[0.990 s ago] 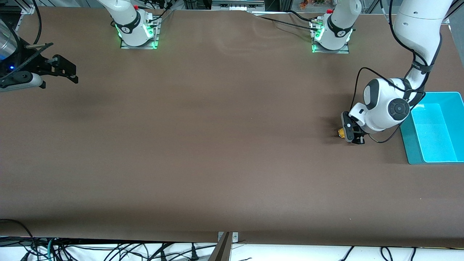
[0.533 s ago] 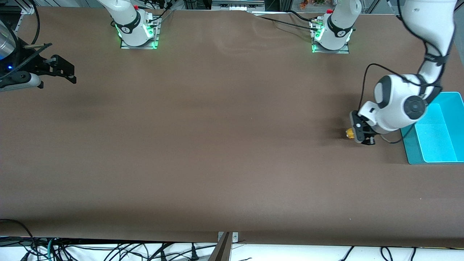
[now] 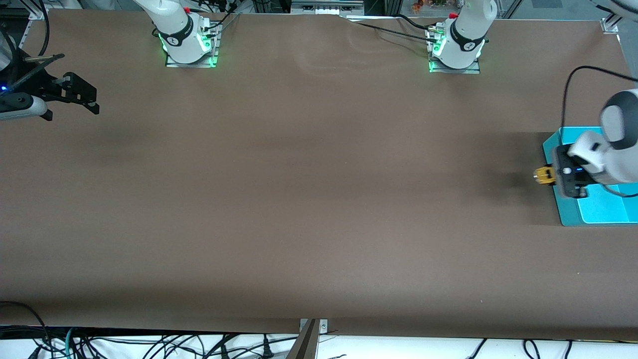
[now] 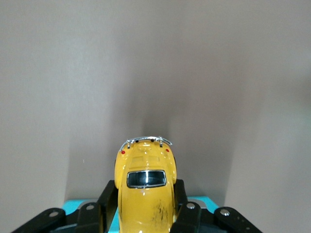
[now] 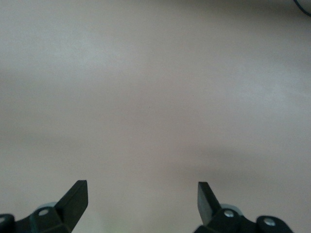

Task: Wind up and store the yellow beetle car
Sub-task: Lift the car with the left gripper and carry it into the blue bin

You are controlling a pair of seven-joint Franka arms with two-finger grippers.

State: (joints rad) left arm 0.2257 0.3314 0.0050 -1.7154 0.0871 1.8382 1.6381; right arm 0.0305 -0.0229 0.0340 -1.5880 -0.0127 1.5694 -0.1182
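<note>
We see a wide brown desk [image 3: 309,199] from a high camera that faces two white robot arms, whose bases stand along its upper edge.

The left hand [image 3: 554,175] is up in the air at the left arm's end of the desk, over the rim of a turquoise bin [image 3: 598,212] on the side of that bin that faces the middle of the desk. This hand is clamped on the yellow toy car [image 3: 544,175]. The car sticks out from between the fingers toward the middle of the desk, over the brown surface just beside the bin. A faint shadow lies on the desk under it.

In the left wrist view we look down the length of the car [image 4: 146,187]. Its rounded yellow body fills the gap between the two black fingers [image 4: 109,196], which press against its sides. We see a dark window, a thin chrome bumper and two small red lights at the end that points away from the hand. A strip of the turquoise bin [image 4: 201,200] shows low down, beside the fingers.

The right hand [image 3: 79,93] waits at the right arm's end of the desk, over bare brown surface, well apart from the car and the bin. In the right wrist view its two black fingers [image 5: 75,196] stand wide apart with nothing between them.
</note>
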